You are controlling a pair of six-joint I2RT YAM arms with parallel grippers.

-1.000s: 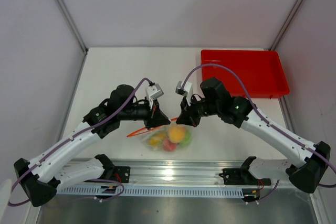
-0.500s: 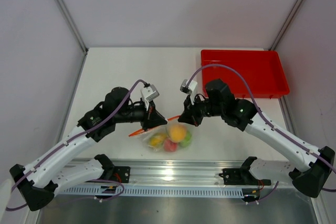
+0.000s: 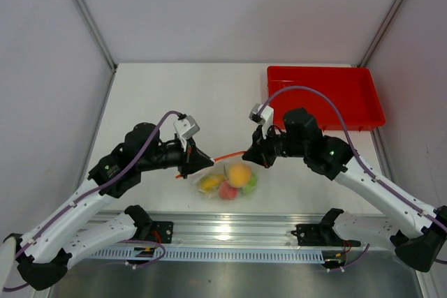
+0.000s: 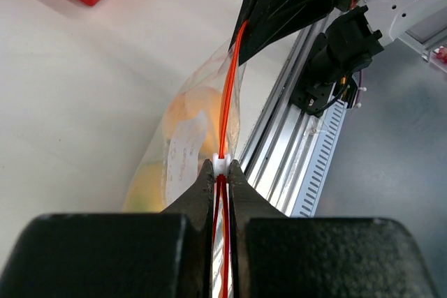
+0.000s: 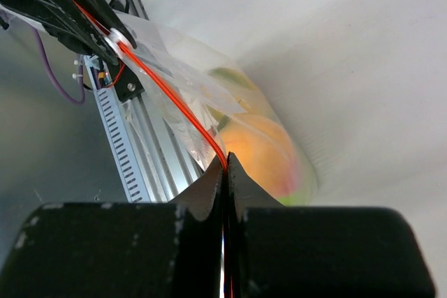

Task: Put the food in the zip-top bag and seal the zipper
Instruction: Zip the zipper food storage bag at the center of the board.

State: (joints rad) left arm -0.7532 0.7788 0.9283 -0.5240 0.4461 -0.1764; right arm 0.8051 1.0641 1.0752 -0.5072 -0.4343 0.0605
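Aluminium rail (image 3: 230,232): laid along the near table edge, with both arm bases bolted to it.
Zip-top bag (image 3: 218,172): hung by its mouth just beyond the rail, between the two grippers. Its belly sags toward the white table (image 3: 174,95); whether it touches the table cannot be settled.
Food: all held inside the bag. An orange-yellow peach (image 3: 239,174), a yellow mango (image 3: 209,183) and a green apple (image 3: 250,185) are made out. A reddish fruit (image 3: 226,191) is seen low down and is judged to be the second peach.
Left gripper (image 4: 221,169): clamped tight on the zipper in from its left end, right at a small white slider (image 4: 221,163), probably so that the slider can be drawn along.
Right gripper (image 5: 225,162): pinched closed on the strip's other end, judged to act as an anchor.
Zipper (image 3: 227,154): pulled taut into one straight orange-red line between the fingertips, so that the mouth is kept flat.
Hidden: the strip inside both grips is covered by the fingers. How far the tracks are sealed cannot be read. The fruits are blurred by the plastic in both wrist views.
Red tray (image 3: 325,95): set at the far right, well apart from the bag.
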